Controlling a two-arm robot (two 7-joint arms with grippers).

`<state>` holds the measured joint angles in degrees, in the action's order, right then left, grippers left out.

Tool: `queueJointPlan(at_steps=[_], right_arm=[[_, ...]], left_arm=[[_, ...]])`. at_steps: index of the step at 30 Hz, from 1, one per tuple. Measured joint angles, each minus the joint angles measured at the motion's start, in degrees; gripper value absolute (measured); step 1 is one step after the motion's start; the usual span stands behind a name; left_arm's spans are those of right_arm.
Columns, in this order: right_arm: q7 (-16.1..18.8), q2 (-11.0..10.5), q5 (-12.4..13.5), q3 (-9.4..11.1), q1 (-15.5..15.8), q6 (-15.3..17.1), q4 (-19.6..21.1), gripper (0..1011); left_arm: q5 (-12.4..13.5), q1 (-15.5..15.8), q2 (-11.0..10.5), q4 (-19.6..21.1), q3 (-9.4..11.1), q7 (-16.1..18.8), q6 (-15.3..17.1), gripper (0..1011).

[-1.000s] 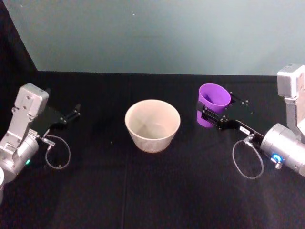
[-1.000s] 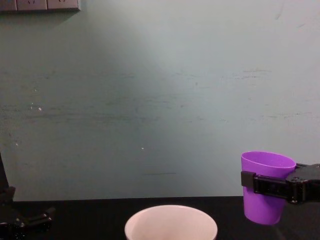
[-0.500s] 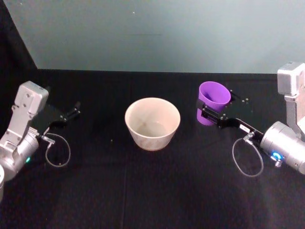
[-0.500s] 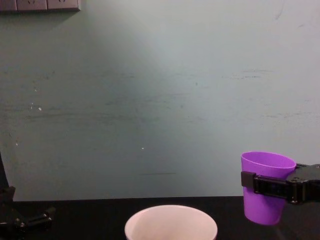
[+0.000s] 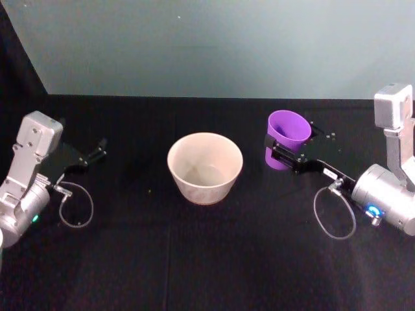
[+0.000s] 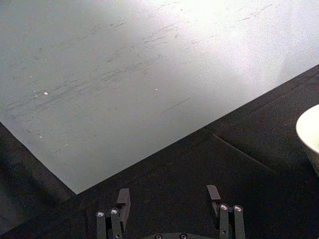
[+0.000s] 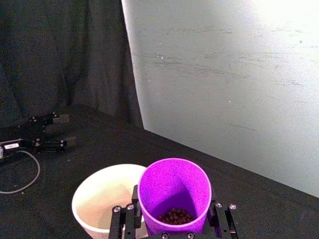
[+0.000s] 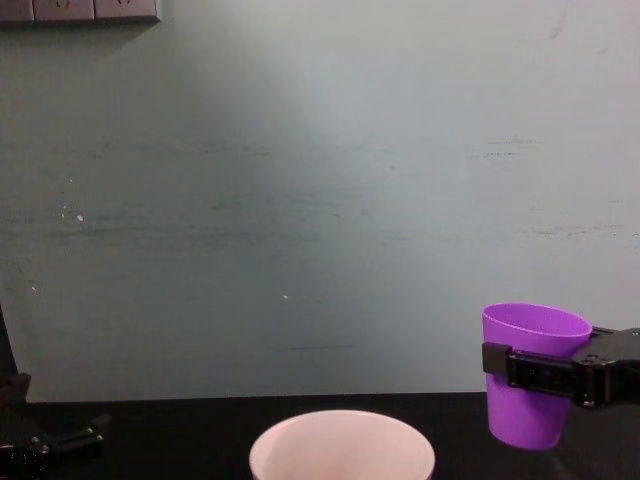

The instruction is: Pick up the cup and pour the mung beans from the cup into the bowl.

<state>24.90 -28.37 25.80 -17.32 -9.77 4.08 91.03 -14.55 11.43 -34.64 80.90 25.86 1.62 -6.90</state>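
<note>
Beans [image 7: 174, 217] lie dark at the bottom of the purple cup [image 5: 289, 131], which is upright in the right claw [image 5: 280, 154]; this claw is closed around the cup's wall (one finger on each side). The cup is to the right of the bowl [image 5: 205, 186], near it but not touching. The left claw [image 6: 168, 195] rests at the far left over the black table [image 5: 207, 259], its fingers spread apart.

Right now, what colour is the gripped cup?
The cup is bright purple, clearest in the right wrist view.
</note>
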Motion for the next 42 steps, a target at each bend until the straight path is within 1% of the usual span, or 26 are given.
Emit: queueJointPlan(at_steps=[42], right_arm=[[0.0,0.0,0.0,0.0,0.0,0.0,0.0,726]], left_arm=[[0.0,0.0,0.0,0.0,0.0,0.0,0.0,1000]])
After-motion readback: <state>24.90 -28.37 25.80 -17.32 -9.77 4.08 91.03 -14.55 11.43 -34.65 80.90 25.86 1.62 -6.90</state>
